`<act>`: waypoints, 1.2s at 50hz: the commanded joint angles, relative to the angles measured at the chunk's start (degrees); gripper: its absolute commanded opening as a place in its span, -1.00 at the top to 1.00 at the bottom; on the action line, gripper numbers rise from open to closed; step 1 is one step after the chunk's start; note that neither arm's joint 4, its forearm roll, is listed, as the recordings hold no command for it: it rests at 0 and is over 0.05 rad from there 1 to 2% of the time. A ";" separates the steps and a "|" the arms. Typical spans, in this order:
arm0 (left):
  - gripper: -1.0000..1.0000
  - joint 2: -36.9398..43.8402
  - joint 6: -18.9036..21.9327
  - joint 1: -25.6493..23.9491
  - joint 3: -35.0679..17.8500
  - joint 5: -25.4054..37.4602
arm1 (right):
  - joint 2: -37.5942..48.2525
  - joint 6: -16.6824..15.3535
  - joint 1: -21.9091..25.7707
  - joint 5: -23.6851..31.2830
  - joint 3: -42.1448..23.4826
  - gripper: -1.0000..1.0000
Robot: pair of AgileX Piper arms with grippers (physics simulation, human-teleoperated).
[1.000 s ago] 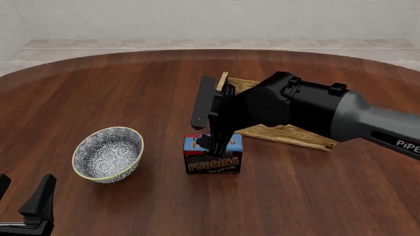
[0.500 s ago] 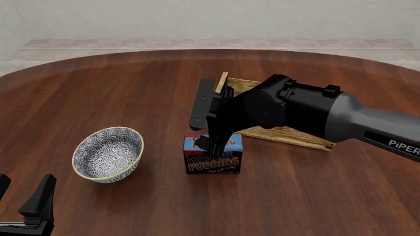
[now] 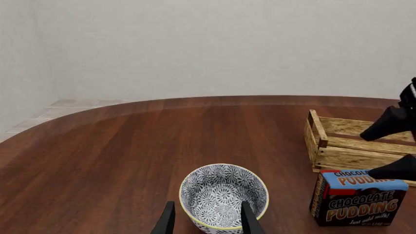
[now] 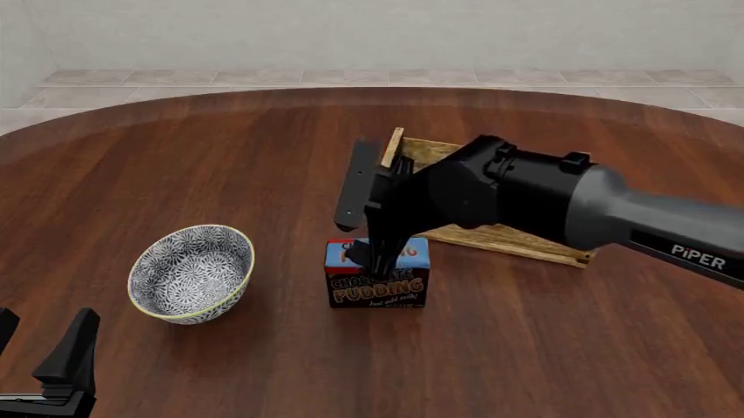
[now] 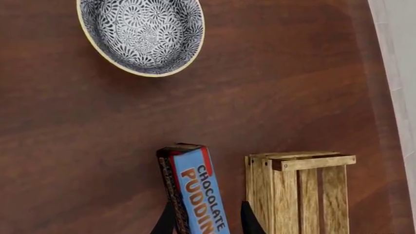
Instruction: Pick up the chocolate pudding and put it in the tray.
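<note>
The chocolate pudding (image 4: pixel 375 280) stands upright on the table, blue top up and brown lettered front facing me. My right gripper (image 4: pixel 375 251) is open and reaches down over its top, one finger on each side of the carton. In the right wrist view the carton (image 5: pixel 195 190) lies between the fingertips (image 5: pixel 249 222), with a gap on one side. The wooden tray (image 4: pixel 511 237) lies just behind the carton, mostly hidden by the right arm. My left gripper (image 4: pixel 52 366) is open and empty at the near left; its wrist view shows the carton (image 3: pixel 357 197) and the tray (image 3: pixel 354 146).
A blue-white patterned bowl (image 4: pixel 192 272) stands to the left of the carton, between it and my left gripper; it also shows in the left wrist view (image 3: pixel 223 195) and the right wrist view (image 5: pixel 140 34). The table's curved far edge (image 4: pixel 372 90) lies behind the tray.
My right arm has shifted slightly to the left over the carton. The carton, the bowl and the left arm have not moved.
</note>
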 commanded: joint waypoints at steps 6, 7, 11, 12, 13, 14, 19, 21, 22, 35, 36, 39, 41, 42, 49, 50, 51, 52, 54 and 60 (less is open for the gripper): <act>-1.00 0.01 -0.01 0.00 0.00 0.00 | 0.95 0.52 -0.35 -0.54 -0.23 -1.00; -1.00 0.00 0.00 -0.01 0.00 0.00 | 0.96 0.58 -0.30 -0.62 -0.12 -1.00; -1.00 0.00 -0.01 0.00 0.00 0.00 | 1.10 0.72 -0.31 -0.72 -0.16 -1.00; -1.00 0.00 0.00 0.00 0.00 0.00 | 1.08 0.77 -0.33 -0.67 -0.21 -1.00; -1.00 0.00 0.00 0.00 0.00 0.00 | 1.11 0.79 -0.35 -0.69 -0.25 -1.00; -1.00 -0.01 -0.01 0.01 0.00 0.00 | 1.15 0.82 -0.35 -0.73 -0.23 -1.00; -1.00 0.00 0.00 0.00 0.00 0.00 | 1.32 0.98 -0.21 -1.06 -0.02 -1.00; -1.00 -0.01 0.00 0.00 0.00 0.00 | 1.46 1.02 -0.35 -1.06 -0.23 -1.00; -1.00 0.00 0.00 0.00 0.00 0.00 | 1.43 1.27 -0.21 -0.98 -0.29 -1.00; -1.00 -0.01 -0.02 0.00 0.00 0.00 | 2.33 1.79 -0.32 -1.64 -0.11 -1.00; -1.00 -0.01 -0.02 0.00 0.00 0.00 | 2.33 1.79 -0.32 -1.64 -0.11 -1.00; -1.00 0.01 0.00 -0.01 0.00 0.00 | 2.57 2.02 -0.35 -1.78 -0.21 -1.00; -1.00 0.00 0.00 0.01 0.00 0.00 | 2.43 2.07 -0.22 -1.73 -0.03 -1.00; -1.00 0.02 0.01 -0.01 0.00 0.00 | 2.44 2.04 -0.22 -1.71 -0.02 -1.00; -1.00 0.00 0.00 -0.01 0.00 0.00 | 2.75 2.37 -0.05 -1.98 -0.08 -1.00; -1.00 0.00 0.00 -0.01 0.00 0.00 | 2.75 2.37 -0.05 -1.98 -0.08 -1.00; -1.00 0.00 0.00 0.01 0.00 0.00 | 2.90 2.50 -0.12 -2.03 -0.22 -1.00; -1.00 0.01 0.00 0.00 0.00 0.00 | 2.97 2.50 -0.16 -2.10 -0.18 -1.00; -1.00 0.00 -0.01 0.01 0.00 0.00 | 2.84 2.78 0.09 -2.21 0.07 -1.00; -1.00 0.00 0.00 0.00 0.00 0.00 | 3.21 2.96 0.07 -2.60 0.57 -1.00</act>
